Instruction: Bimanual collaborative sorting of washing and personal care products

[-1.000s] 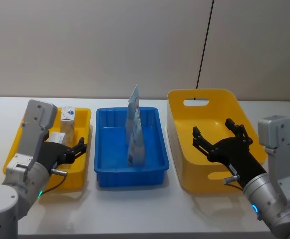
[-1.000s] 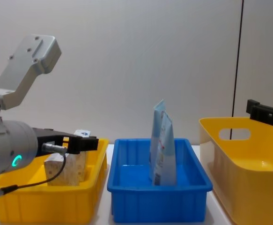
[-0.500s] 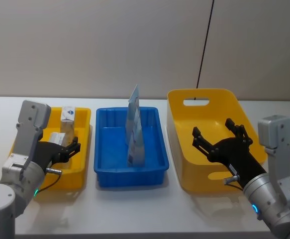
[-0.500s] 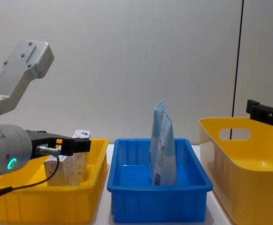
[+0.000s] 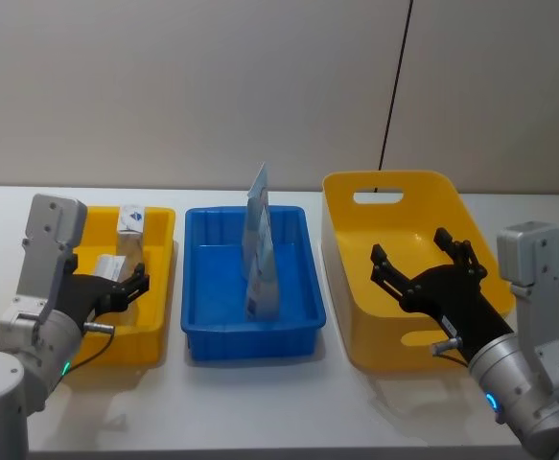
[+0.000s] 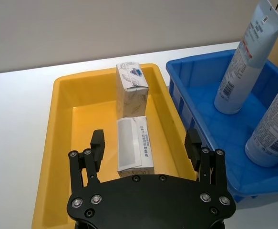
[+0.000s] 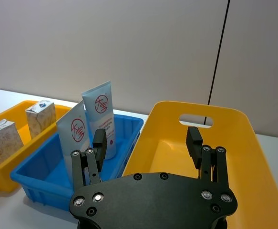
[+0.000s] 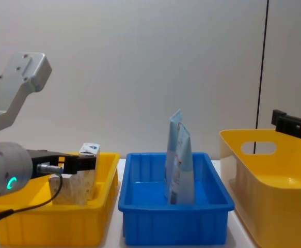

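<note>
Head view: on the white table (image 5: 260, 402) stand three bins in a row. The small yellow bin (image 5: 164, 297) on the left holds two tan packs. The upright pack (image 5: 131, 235) stands at the far end, and the near pack (image 5: 109, 264) sits just before it. The left gripper (image 5: 130, 283) hangs over this bin's near half, jaws wide and empty. In the blue bin (image 5: 250, 347) in the middle, two light-blue tubes (image 5: 260, 254) stand upright, close together. The right gripper (image 5: 411, 251) is above the large yellow bin (image 5: 394, 182), spread wide, holding nothing.

Left wrist view: the fingers are wide apart, one to each side of the near pack, not touching it. This pack's far end meets the foot of the upright pack.

Right wrist view: the open fingers frame the large bin's inside, with the tubes and packs beyond.

Chest view: the left gripper's finger reaches level with the packs' tops. A black part of the right gripper shows at the right edge, over the large bin's rim.
</note>
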Robot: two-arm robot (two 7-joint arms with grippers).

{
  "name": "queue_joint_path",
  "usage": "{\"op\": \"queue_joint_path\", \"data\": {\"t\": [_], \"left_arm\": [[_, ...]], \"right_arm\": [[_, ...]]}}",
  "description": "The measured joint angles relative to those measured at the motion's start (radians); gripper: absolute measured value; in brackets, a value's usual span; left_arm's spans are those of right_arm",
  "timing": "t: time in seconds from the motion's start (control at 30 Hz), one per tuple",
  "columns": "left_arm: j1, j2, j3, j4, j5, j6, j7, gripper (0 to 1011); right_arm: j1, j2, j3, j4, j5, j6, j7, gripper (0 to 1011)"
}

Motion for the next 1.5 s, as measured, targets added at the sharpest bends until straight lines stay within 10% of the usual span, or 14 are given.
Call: {"op": "queue_joint_path", "data": {"t": [1.5], "left_arm": [[-0.037, -0.019, 0.003, 0.108, 0.048, 0.028, -0.026, 1001]], "right_arm": [[0.0, 0.0, 0.0, 0.0, 0.0, 0.0, 0.0, 1002]]}}
